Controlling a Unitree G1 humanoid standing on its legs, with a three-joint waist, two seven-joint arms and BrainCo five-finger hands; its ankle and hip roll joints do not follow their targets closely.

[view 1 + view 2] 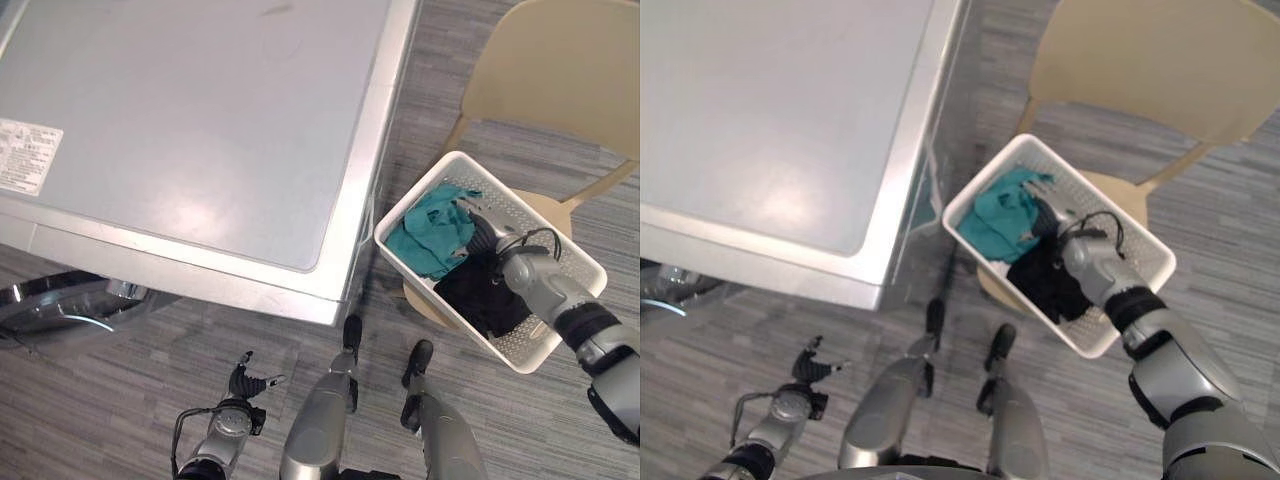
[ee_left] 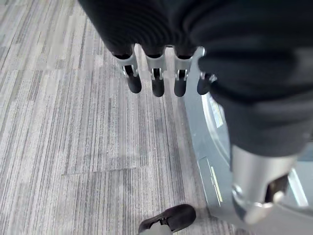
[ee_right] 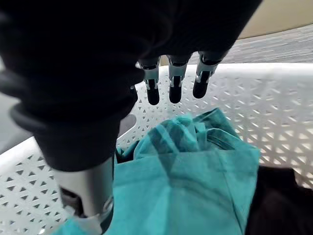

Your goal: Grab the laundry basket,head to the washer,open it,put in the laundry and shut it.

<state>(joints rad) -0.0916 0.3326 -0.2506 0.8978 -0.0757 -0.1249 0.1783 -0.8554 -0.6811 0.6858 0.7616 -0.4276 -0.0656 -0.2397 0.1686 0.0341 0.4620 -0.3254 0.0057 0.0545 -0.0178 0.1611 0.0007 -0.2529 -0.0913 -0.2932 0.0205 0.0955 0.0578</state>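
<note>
Laundry basket (image 1: 560, 262), white, stands on a beige chair (image 1: 560, 70) beside the washer (image 1: 190, 130). Right hand (image 1: 482, 226) hovers with relaxed fingers over its teal cloth (image 1: 432, 235), beside black cloth (image 1: 480, 290). Left hand (image 1: 245, 382) hangs loosely open above the floor (image 1: 150, 380).

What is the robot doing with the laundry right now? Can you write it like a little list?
washer: silver-grey washer, door swung open at its front
basket: white laundry basket resting on a beige chair beside the washer
clothes: teal garment and black garment, both in the basket
right hand: right hand reaching into the basket, fingers straight above the teal garment, holding nothing
left hand: left hand low over the grey floor, holding nothing
</note>
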